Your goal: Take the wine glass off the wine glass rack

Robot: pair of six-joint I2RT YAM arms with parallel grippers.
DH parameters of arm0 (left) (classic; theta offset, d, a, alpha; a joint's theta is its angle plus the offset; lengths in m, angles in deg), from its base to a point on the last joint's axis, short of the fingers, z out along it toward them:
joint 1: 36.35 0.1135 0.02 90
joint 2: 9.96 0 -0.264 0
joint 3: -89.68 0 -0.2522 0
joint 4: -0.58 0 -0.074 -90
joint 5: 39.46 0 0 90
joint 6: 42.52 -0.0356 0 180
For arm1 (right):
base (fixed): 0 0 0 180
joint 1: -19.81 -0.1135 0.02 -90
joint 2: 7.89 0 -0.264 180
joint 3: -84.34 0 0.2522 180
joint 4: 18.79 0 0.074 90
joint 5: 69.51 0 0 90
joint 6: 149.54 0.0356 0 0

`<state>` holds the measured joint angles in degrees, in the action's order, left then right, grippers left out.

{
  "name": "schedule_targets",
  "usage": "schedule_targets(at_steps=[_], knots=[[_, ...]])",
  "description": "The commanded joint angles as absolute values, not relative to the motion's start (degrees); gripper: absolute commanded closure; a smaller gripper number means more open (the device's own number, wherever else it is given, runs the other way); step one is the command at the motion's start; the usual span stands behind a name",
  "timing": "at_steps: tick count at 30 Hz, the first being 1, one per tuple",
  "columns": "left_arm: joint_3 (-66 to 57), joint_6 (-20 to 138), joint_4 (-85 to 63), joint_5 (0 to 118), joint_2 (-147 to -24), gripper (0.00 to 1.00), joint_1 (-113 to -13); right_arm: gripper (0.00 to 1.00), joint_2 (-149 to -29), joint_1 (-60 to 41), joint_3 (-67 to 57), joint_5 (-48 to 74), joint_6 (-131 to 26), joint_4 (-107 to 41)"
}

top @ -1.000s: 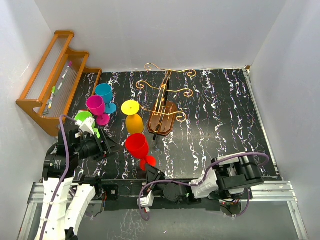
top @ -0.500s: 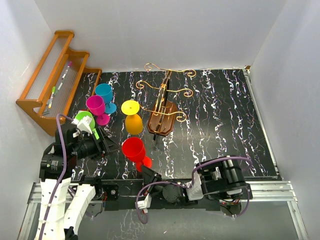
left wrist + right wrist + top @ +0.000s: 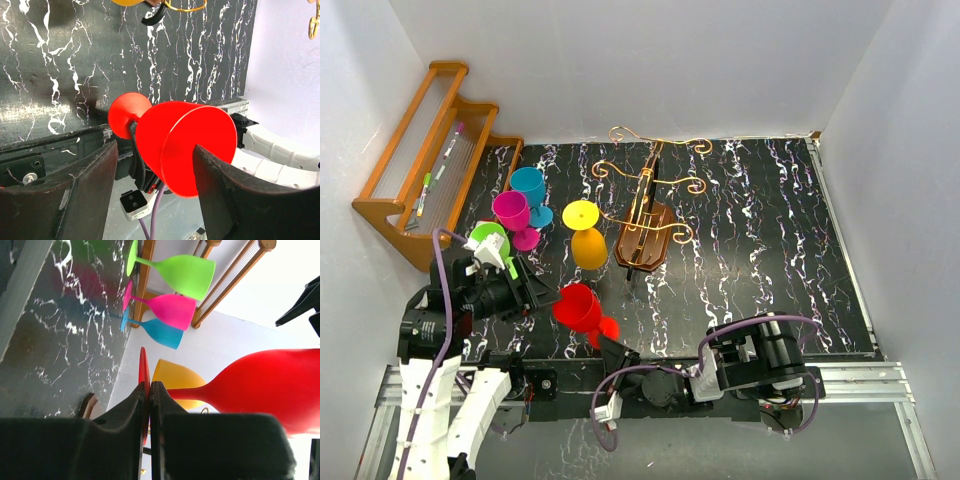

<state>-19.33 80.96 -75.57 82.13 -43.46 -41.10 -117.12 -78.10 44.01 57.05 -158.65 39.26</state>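
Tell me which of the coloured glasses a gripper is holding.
The red glass: the right gripper pinches its foot. Green, pink, blue and yellow are ungripped.

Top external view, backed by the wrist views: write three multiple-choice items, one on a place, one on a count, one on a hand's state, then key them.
1. Where do the green glass, pink glass and blue glass stand?
A. on the table by the stepped shelf
B. at its far right corner
C. on the metal rail
2. How many glasses show in the top view?
A. three
B. five
C. seven
3. The right hand is:
A. open
B. shut on nothing
C. shut on the red glass at its foot

1 A: they cluster beside the shelf.
2 B: those three, the yellow glass and the red one.
3 C: its fingers pinch the red foot.
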Motion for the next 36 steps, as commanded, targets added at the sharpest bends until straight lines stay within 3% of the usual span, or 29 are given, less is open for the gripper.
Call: schedule_targets(at_steps=[1,5,7,8,11,12,18,26,36], knots=[[-20.44,80.55,-75.84,83.96,-43.54,0.41,-41.57,0.92,-117.18,-82.53,40.52,54.22,-159.43,41.19],[-21.9,79.95,-76.09,83.56,-43.21,0.42,-41.95,0.92,-117.43,-82.53,38.78,53.13,-159.93,40.04],[-22.7,79.6,-76.27,83.23,-42.97,0.47,-42.05,0.92,-117.58,-82.5,38.15,53.02,-160.04,39.98],[-23.19,79.3,-76.4,82.84,-42.85,0.53,-42.06,0.92,-117.62,-82.51,38.01,52.98,-160.08,39.96],[-22.5,78.36,-77.65,79.86,-43.03,0.96,-42.06,0.91,-118.02,-82.54,37.76,54.01,-159.53,40.05],[-21.77,78.08,-78.14,78.5,-43.2,1.0,-42.06,0.9,-118.16,-82.55,37.9,54.59,-159.25,40.15],[-14.44,76.34,-79.51,65.34,-46.68,1.0,-42.06,0.7,-120.03,-82.53,40.58,60.49,-156.85,44.73],[-5.92,71.97,-75.16,51.44,-57.06,1.0,-42.06,0.52,-117.47,-82.9,46.18,67.71,-149.99,44.78],[-9.59,69.36,-66.9,45.51,-65.57,1.0,-42.06,0.47,-109.9,-83.08,49.72,72.15,-142.75,37.28]])
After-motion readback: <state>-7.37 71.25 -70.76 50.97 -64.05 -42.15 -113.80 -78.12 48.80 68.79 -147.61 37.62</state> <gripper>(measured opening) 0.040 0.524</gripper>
